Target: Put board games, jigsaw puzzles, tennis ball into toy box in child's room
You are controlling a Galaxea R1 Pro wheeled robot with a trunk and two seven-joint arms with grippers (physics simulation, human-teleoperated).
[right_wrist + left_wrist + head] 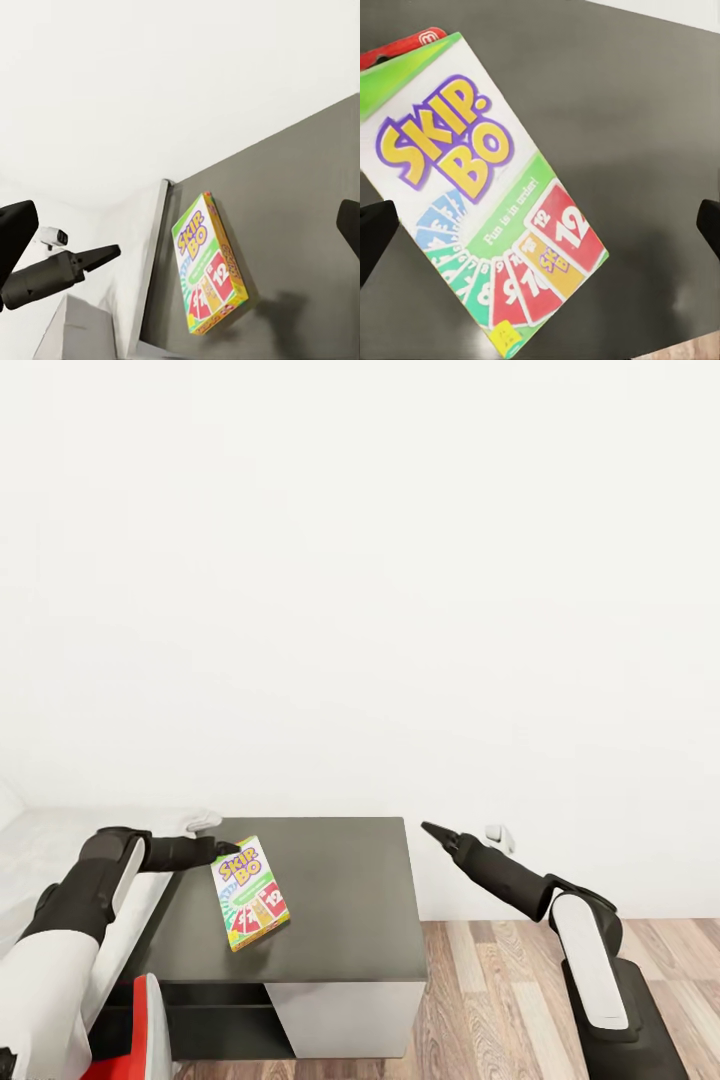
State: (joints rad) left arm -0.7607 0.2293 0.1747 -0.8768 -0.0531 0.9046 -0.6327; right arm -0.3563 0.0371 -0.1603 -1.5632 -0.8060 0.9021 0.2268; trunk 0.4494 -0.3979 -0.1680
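Skip-Bo board game (251,893) lies on the dark table (340,900), near the left fingers (228,849) at its 11 o'clock corner. They do not pinch it. Right fingers (432,828) are apart.

A plain white wall (360,560) meets wood-plank flooring (500,1000).

Board game (251,893) on the left part of the worktop (350,900), at the tip of the left pincer (226,851). Right pincer (432,830) off the worktop's right edge, above the floor (480,1000). Wall (360,580) behind.
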